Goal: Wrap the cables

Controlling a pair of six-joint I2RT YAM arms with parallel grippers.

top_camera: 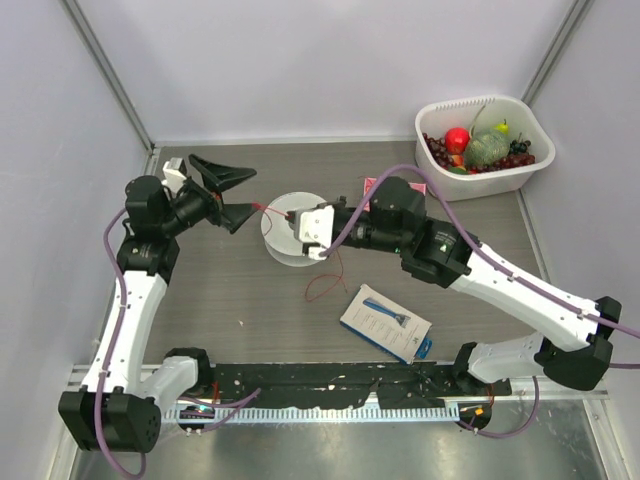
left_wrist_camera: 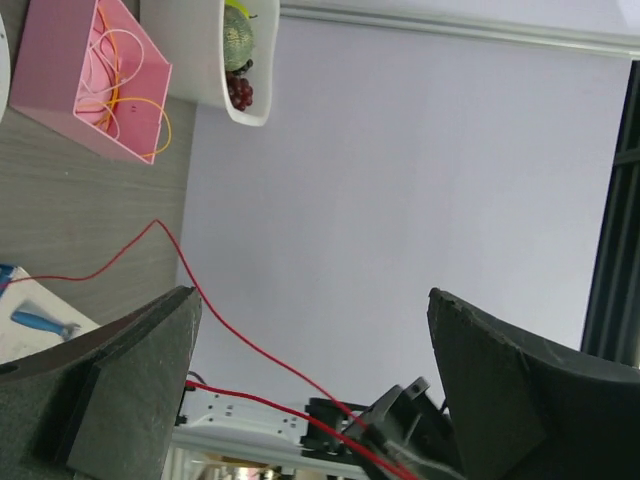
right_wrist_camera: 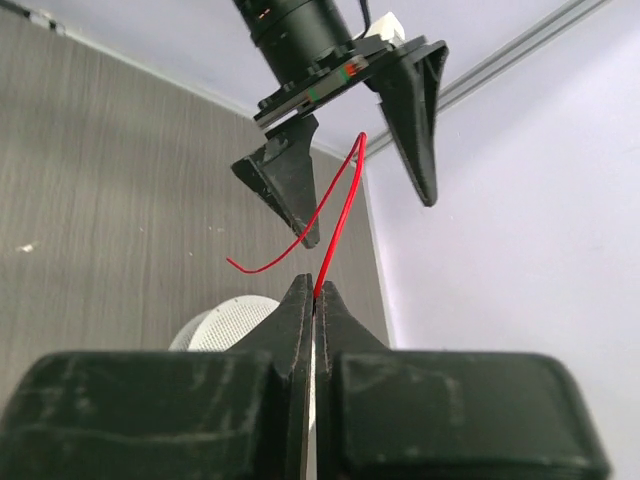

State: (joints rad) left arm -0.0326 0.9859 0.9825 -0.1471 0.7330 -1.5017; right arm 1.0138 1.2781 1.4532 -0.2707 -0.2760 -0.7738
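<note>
Grey wood-grain table (top_camera: 230, 290), lilac walls (top_camera: 330, 70); right tool (right_wrist_camera: 314, 292) pinches red wire (right_wrist_camera: 337, 235).

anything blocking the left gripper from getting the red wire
Nothing visible does. The red wire runs up from the shut right gripper straight into the gap of the open left gripper, with only air between them.

Wire (right_wrist_camera: 337, 225): red-orange; tabletop (top_camera: 230, 290): grey wood-grain; left end effector (top_camera: 250, 190), right end effector (right_wrist_camera: 314, 300): black; spool (top_camera: 285, 250), tub (top_camera: 480, 185): white; box (left_wrist_camera: 55, 115): pink; packet (top_camera: 385, 322): white, blue print; hoses (top_camera: 400, 168): purple.
</note>
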